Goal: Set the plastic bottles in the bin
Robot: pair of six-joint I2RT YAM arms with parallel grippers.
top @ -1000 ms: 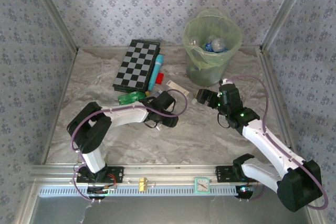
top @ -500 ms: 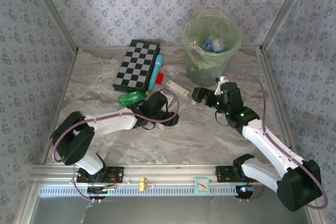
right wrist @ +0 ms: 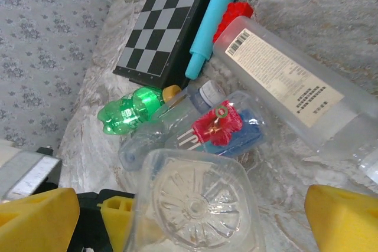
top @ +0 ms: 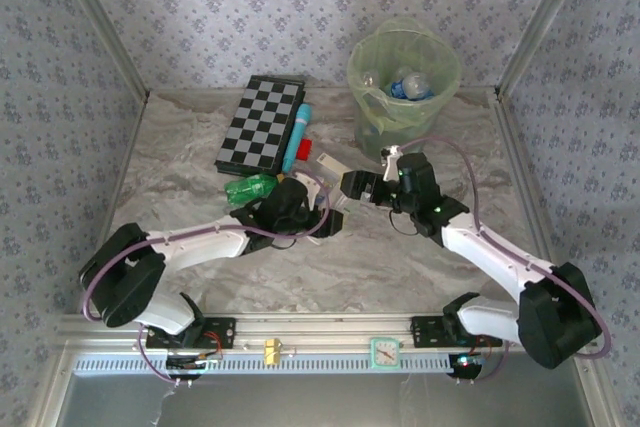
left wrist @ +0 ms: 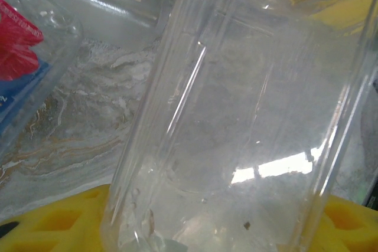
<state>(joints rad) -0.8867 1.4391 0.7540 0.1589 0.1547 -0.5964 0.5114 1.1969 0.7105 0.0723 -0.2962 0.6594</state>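
Observation:
My left gripper (top: 312,215) (left wrist: 201,231) is shut on a clear square-bodied plastic bottle (left wrist: 248,116), its yellow pads (left wrist: 53,222) on either side of it. That bottle's ribbed base (right wrist: 195,202) faces my right gripper (top: 352,187) (right wrist: 189,222), which is open, its fingers far apart on either side of it. Behind lie a green bottle (right wrist: 127,110) (top: 250,187), a bottle with a red-and-blue label (right wrist: 227,128) (left wrist: 20,63) and a long clear bottle with a white label (right wrist: 283,87) (top: 335,164). The pale-green bin (top: 403,97) stands at the back right, with bottles (top: 408,84) inside.
A black-and-white checkerboard (top: 260,124) (right wrist: 162,22) lies at the back, with a cyan tube (top: 298,137) (right wrist: 215,19) and the red cap of the long clear bottle along its right edge. Wallpapered walls close in the marble table (top: 200,277) on three sides.
The left arm has stretched out higher and flatter over the table. The right gripper has moved left, close to the left gripper and its bottle.

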